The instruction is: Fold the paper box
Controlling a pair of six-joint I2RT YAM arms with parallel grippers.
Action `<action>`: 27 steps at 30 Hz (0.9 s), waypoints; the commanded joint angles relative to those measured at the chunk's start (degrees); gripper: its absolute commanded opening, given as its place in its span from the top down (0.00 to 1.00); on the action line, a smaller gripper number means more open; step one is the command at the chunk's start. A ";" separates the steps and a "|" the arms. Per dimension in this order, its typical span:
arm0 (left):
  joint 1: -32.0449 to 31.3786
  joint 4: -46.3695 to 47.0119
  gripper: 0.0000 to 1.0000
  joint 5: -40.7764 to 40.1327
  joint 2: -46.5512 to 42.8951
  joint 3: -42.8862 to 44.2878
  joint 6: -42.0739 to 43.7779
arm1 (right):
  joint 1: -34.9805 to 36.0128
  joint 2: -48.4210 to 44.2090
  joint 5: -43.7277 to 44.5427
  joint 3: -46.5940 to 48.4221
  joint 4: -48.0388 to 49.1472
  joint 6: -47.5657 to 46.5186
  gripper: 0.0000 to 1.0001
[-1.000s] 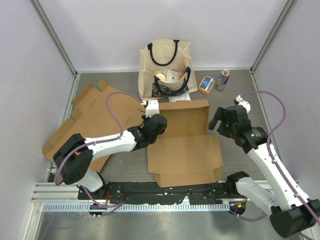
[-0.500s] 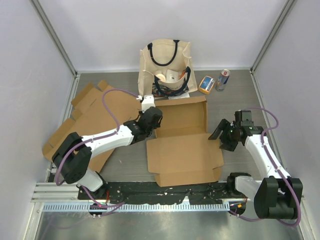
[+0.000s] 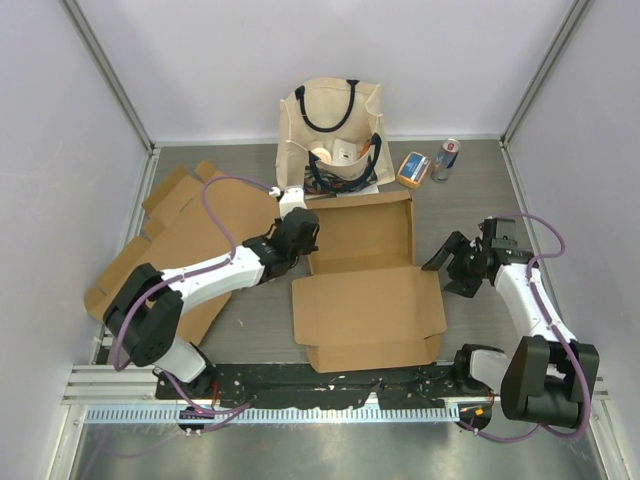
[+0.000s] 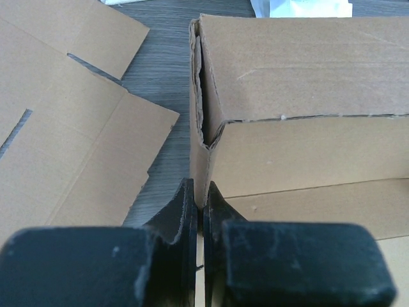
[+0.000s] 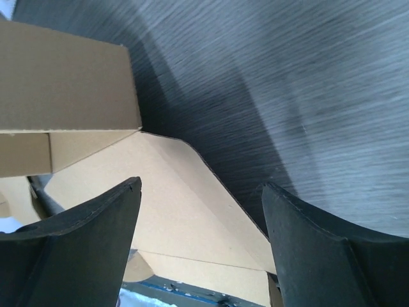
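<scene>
The brown paper box [image 3: 365, 275] lies in the middle of the table. Its back half has raised walls and its lid lies flat toward me. My left gripper [image 3: 305, 240] is shut on the box's upright left wall. In the left wrist view the fingers [image 4: 185, 211] pinch that wall's edge [image 4: 199, 173], and the back wall [image 4: 307, 70] runs off to the right. My right gripper [image 3: 450, 270] is open and empty, just right of the lid. In the right wrist view its jaws stand wide [image 5: 201, 192] over the lid's corner flap [image 5: 160, 211], not touching it.
One flat cardboard blank lies at the left, also showing in the left wrist view [image 4: 70, 128]. A cream tote bag [image 3: 332, 130] stands behind the box. A small orange packet [image 3: 413, 168] and a can [image 3: 446, 158] sit at the back right.
My right arm has come down and now sits low beside the lid. My left gripper has shifted slightly back, still holding the left wall.
</scene>
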 commanded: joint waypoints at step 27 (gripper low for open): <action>-11.97 -11.42 0.25 5.84 -40.15 -15.04 6.99 | -0.38 -3.94 -16.52 -2.04 1.52 8.88 0.92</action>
